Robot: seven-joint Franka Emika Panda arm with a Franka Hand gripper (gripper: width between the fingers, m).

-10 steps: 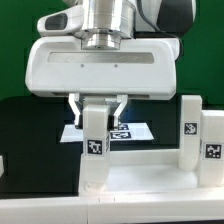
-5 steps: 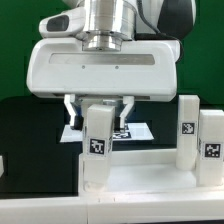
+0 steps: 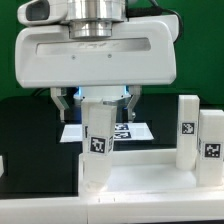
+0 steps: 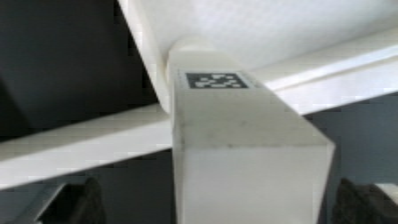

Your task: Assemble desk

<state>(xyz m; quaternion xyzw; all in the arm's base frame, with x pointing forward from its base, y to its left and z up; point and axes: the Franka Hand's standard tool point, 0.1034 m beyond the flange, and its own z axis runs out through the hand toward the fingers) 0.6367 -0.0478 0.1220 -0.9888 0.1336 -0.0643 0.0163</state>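
Observation:
A white square leg (image 3: 97, 150) with a tag stands upright at the near left corner of the white tabletop panel (image 3: 150, 185). My gripper (image 3: 98, 103) hovers just above the leg's top, open, with one finger (image 3: 66, 102) on each side and clear of it. In the wrist view the leg (image 4: 240, 140) fills the middle, and the dark fingertips (image 4: 63, 205) sit at both lower corners, apart from it. Two more legs (image 3: 187, 130) (image 3: 212, 140) stand upright on the tabletop at the exterior view's right.
The marker board (image 3: 138, 130) lies flat on the black table behind the leg. The green wall is at the back. The tabletop's raised rim (image 3: 150, 158) runs between the left leg and the right legs.
The fingers have spread apart from the leg's top and let it go. The gripper has risen a little. The leg stays upright in place.

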